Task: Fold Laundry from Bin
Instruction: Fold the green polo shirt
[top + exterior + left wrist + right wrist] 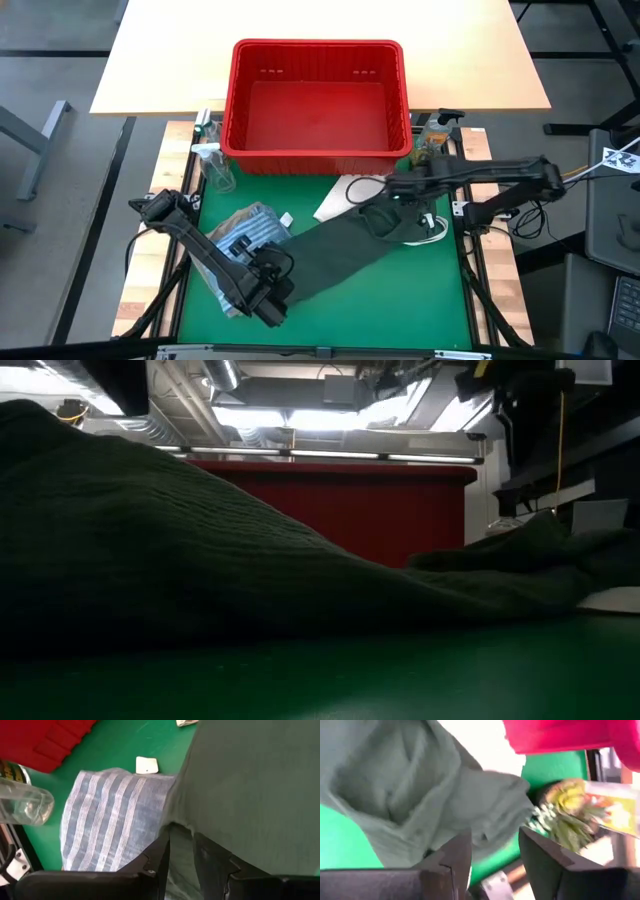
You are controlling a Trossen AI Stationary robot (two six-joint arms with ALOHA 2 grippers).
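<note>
The dark green garment [335, 255] looks soft and floppy: left hand [181, 851] pinches its near edge, right hand [495, 851] released above its bunched far end.

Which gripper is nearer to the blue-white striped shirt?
Left. The left gripper is beside the striped shirt, at the dark green garment's near end. The right gripper is at the garment's far end.
</note>
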